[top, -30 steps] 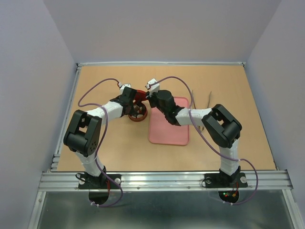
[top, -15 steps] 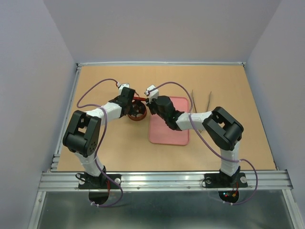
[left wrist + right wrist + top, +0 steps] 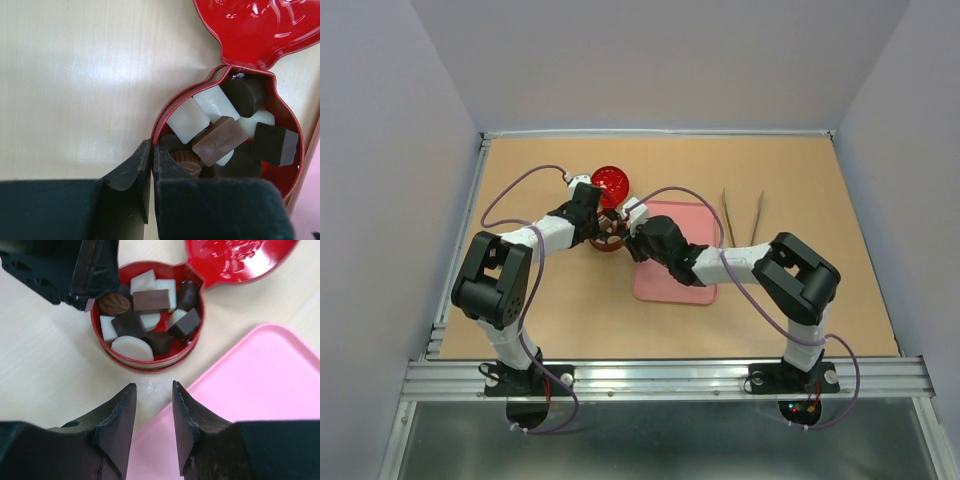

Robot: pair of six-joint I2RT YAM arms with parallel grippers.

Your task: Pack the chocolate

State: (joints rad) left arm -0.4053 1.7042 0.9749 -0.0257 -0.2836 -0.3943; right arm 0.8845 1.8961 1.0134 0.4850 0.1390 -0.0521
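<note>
chocolate (image 3: 151, 301) in tin (image 3: 145, 367): likely light, hard, slippery; pinch flat sides | left claw (image 3: 152, 147) clamps tin rim | right claw (image 3: 153, 386) little apart, empty

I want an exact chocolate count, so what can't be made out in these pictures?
Right wrist: chocolates are piled, so the lower ones are buried; tray cut by the right edge.
Left wrist: tin's near side hidden by the left tool; lid cut by the top edge.
Top view: chocolates too small to count.

Chocolate (image 3: 220, 141) inside open red tin (image 3: 163, 112)
</note>
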